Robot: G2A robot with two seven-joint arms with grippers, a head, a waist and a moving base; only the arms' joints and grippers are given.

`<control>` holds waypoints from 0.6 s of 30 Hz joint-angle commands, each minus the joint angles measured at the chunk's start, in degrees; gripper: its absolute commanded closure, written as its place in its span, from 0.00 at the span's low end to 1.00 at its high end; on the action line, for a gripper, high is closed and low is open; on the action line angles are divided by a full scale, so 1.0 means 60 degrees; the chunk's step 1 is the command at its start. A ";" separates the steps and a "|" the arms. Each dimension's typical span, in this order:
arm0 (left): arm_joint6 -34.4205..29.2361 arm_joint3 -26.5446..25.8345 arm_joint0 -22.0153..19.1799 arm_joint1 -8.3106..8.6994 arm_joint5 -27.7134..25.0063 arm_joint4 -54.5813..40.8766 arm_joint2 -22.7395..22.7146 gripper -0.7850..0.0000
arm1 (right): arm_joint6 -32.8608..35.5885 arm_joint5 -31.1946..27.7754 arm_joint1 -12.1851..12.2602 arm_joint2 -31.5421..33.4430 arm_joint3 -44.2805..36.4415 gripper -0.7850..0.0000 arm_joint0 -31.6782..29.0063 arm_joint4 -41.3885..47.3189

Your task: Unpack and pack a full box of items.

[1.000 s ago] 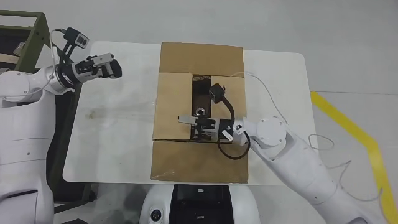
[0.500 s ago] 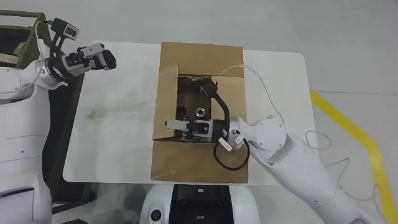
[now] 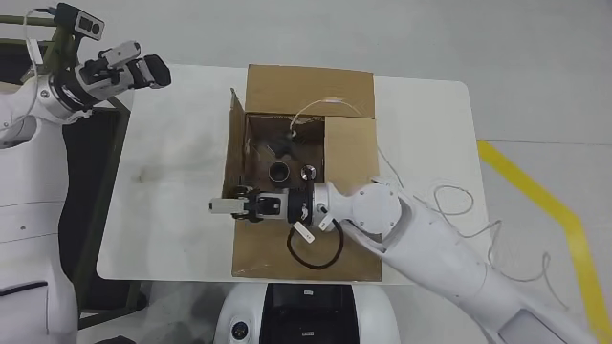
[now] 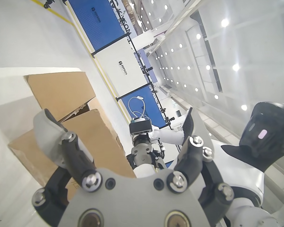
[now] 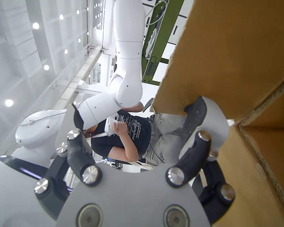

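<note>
A brown cardboard box [image 3: 304, 86] stands open in the middle of the white table [image 3: 172, 201]. Its left flap [image 3: 233, 143] stands upright and its right flap [image 3: 350, 153] lies partly over the opening. Two small round cans [image 3: 279, 169] lie inside. My right gripper [image 3: 222, 206] is at the near end of the left flap, open. One of its fingers [image 5: 198, 116] touches the flap's edge [image 5: 227, 36], with nothing between the fingers. My left gripper [image 3: 151, 70] hangs open and empty above the table's far left corner, facing the box [image 4: 61, 90].
A green metal frame [image 3: 53, 43] stands beside the table on the left. A white cable [image 3: 325, 107] loops over the box's far side. The near flap [image 3: 306, 248] is folded outward. Bare tabletop stretches left of the box.
My right gripper has swept left across the box, and the left flap has swung from closed to upright, exposing the inside. My left gripper has risen above the table's far left corner.
</note>
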 commanded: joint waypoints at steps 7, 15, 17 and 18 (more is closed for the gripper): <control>-0.0182 -0.0018 -0.0171 -0.0030 0.0179 -0.0214 0.0558 0.00 | -0.0449 -0.0166 -0.0555 -0.0814 0.0561 0.00 0.0434 -0.0481; -0.0459 0.0056 -0.0070 -0.0061 0.0200 -0.0237 0.1089 0.00 | -0.0525 -0.0149 -0.0895 -0.1029 0.0955 0.00 0.0602 -0.0720; -0.0543 0.0160 -0.0013 -0.0061 0.0230 -0.0101 0.1239 0.00 | -0.0491 -0.0157 -0.0962 -0.1013 0.1031 0.00 0.0602 -0.0708; -0.0560 0.0208 -0.0004 -0.0060 0.0232 -0.0061 0.1284 0.00 | -0.0475 -0.0167 -0.0987 -0.1000 0.1062 0.00 0.0600 -0.0715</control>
